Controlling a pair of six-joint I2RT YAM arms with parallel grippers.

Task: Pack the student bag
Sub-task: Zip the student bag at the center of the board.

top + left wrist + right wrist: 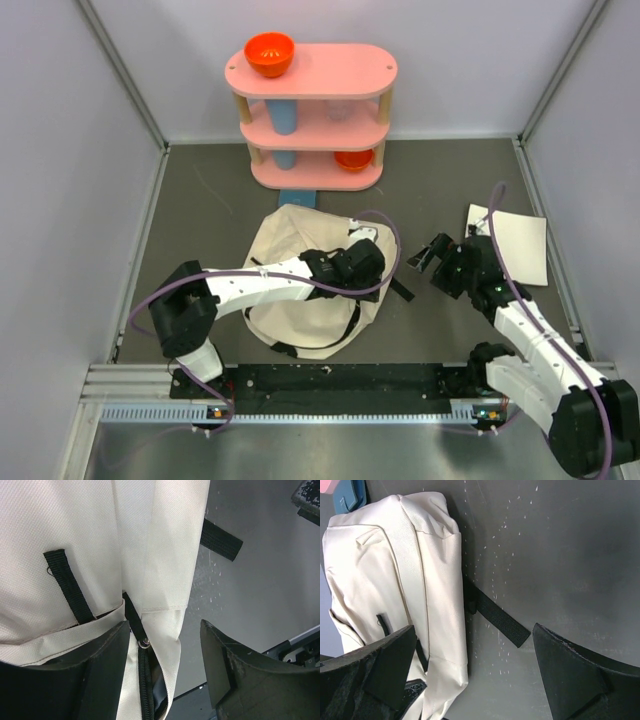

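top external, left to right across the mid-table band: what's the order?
student bag → right tool → white sheet. The left tool overlaps the bag, so it is left out.

The cream backpack [395, 580] lies on the dark table [570, 555], at the left. A black strap [500, 620] sticks out from its side, flat on the table. The right pincer [475, 650] has its two black fingers [385, 665] wide apart, holding nothing. A blue thing [349, 495] peeks in at the top corner.

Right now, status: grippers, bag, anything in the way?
Left gripper open, astride bag edge at zipper. Right gripper open, off the bag. Bag flat on table. Loose strap end lies between bag and right gripper.
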